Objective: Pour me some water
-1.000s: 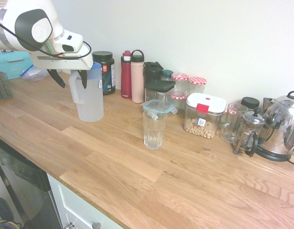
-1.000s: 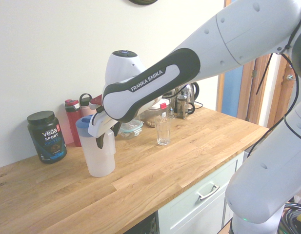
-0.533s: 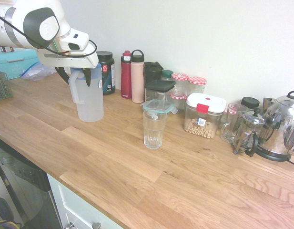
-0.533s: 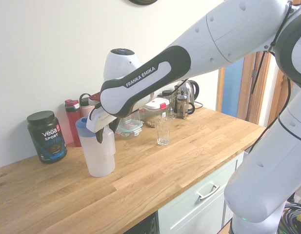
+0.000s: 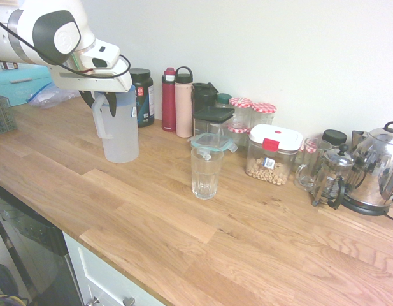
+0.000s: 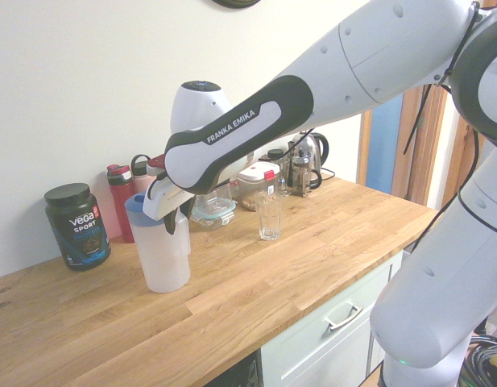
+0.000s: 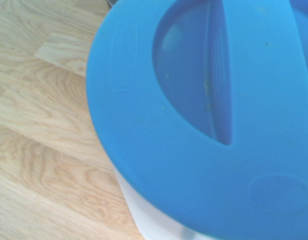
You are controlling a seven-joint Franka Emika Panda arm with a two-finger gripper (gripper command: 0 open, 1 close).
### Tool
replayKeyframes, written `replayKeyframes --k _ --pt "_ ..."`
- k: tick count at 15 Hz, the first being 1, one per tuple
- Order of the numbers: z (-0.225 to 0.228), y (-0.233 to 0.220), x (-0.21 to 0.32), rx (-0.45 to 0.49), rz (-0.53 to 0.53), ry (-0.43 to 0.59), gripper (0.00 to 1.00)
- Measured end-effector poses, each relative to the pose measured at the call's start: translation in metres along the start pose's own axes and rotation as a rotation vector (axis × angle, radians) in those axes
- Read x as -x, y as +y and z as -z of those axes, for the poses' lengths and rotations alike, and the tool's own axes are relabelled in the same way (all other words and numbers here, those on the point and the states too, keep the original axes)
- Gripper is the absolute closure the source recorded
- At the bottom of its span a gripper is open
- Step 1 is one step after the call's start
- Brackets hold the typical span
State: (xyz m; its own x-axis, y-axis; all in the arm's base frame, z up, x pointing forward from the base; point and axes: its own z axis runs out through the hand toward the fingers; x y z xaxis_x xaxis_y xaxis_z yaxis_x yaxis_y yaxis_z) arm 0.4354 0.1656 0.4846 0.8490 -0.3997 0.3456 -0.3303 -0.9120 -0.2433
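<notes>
In the upper left of the first outside view, the gripper [image 5: 104,102] sits at the top of the jug [image 5: 120,131], its dark fingers set on either side of the upper end of the side handle [image 5: 99,121]; the jaws look partly drawn in around that handle, but whether they already pinch it I cannot tell. The jug stands upright on the wooden counter [image 5: 183,229], and the water is inside it, too dim behind the frosted wall to judge its level. The grip at the handle makes sense for pouring, since it would let the arm tip the spout away from itself, and the hand leans down steeply over the blue lid [image 7: 203,115], which fills most of the wrist view. The drinking glass [image 5: 206,173] stands empty or nearly so, well apart from the jug toward the middle of the frame, in the open, so the path across the bare counter looks free. Behind that path, along the wall, stand a black tub [image 5: 141,95], a red bottle [image 5: 169,100] and a pink bottle [image 5: 184,103], then dark containers and jars; a lidded glass box [image 5: 213,141] sits just behind the glass and would be the nearest thing to knock. A food container [image 5: 272,154], a coffee press [image 5: 331,176] and a steel kettle [image 5: 376,169] stand at the far right, out of the way.
</notes>
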Motion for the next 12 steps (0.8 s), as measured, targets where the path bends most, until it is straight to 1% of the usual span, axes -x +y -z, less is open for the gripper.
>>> replayKeyframes --k 8,12 --pt "-0.0008 0.0006 0.0017 0.013 -0.018 -0.015 1.00" --pt "0.0075 0.0061 0.0026 0.038 -0.038 -0.036 1.00"
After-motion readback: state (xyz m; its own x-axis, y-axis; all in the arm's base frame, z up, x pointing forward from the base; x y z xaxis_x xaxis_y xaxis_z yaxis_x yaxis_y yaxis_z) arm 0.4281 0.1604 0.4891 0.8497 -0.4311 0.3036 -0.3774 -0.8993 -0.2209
